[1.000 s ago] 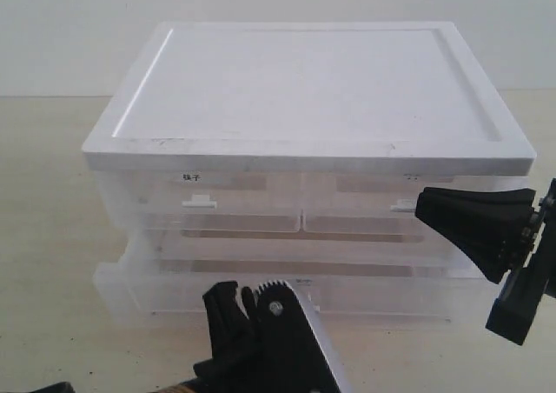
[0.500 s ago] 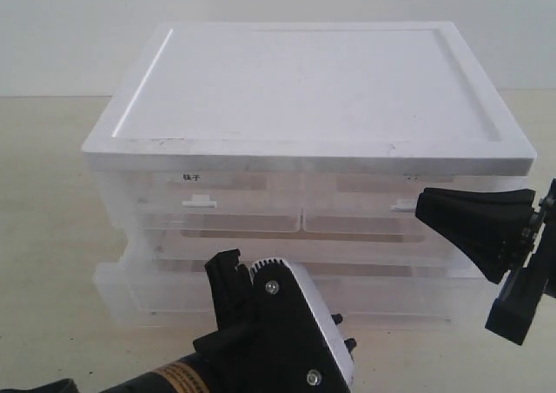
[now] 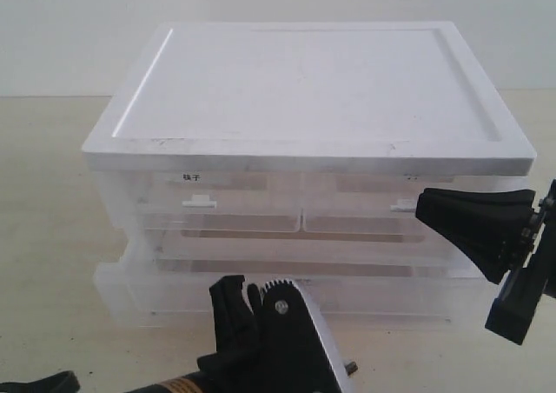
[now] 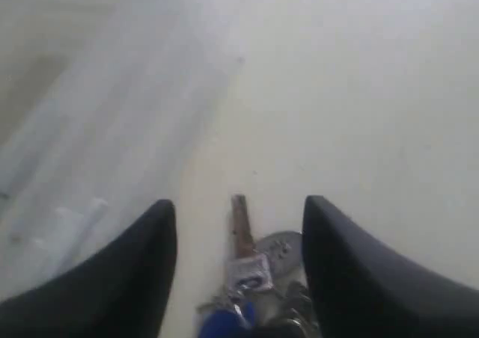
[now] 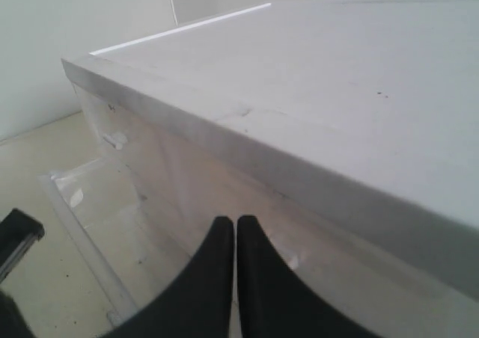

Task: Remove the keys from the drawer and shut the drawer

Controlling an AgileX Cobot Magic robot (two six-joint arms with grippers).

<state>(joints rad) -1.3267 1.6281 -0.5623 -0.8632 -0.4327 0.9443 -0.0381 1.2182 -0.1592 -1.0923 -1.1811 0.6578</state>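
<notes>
**Running White, Black and One Spot of Blue**

Showing plain white across the cabinet top [image 3: 304, 80] and on the small tab handles [image 3: 199, 201]. Looking clear and milky on the drawer [image 3: 156, 293], with brown tones shading through. Gleaming silver among the keys [image 4: 258, 267], with a blue fob and one rust-brown blade. Standing matte black on the left gripper [image 4: 239, 202] and the right gripper [image 5: 236, 222]. Lying pale cream over the table [image 3: 43, 236].

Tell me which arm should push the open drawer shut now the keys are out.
Probably the left. The left gripper, open over the keys on the table, sits directly before the drawer front; the right gripper, shut, hangs higher, beside the cabinet.
</notes>
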